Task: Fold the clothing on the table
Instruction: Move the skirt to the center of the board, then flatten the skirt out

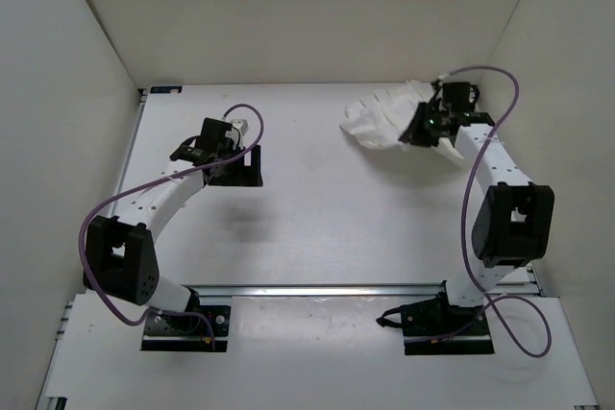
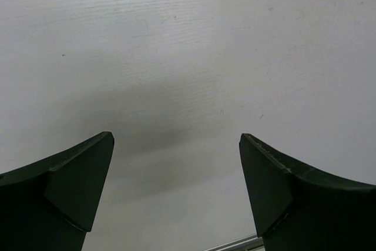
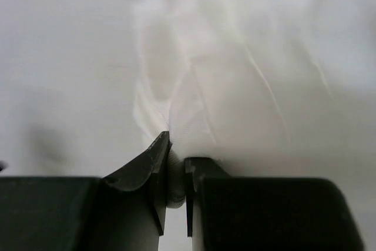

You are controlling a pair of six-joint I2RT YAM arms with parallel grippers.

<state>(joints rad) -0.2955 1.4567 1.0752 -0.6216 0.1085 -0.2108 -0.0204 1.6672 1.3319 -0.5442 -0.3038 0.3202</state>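
You had two arms, left arm (image 1: 159,194) and right arm (image 1: 485,156), in white shells with boxy black joints (image 1: 125,256). A purple cable (image 1: 465,223) looped along each. Base plates (image 1: 187,328) were black; fingers (image 2: 64,186) were matte black wedges.

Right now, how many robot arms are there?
2. The left arm hovers over the table at the left; the right arm stretches to the far right, where the right gripper pinches the clothing. None looks hidden.
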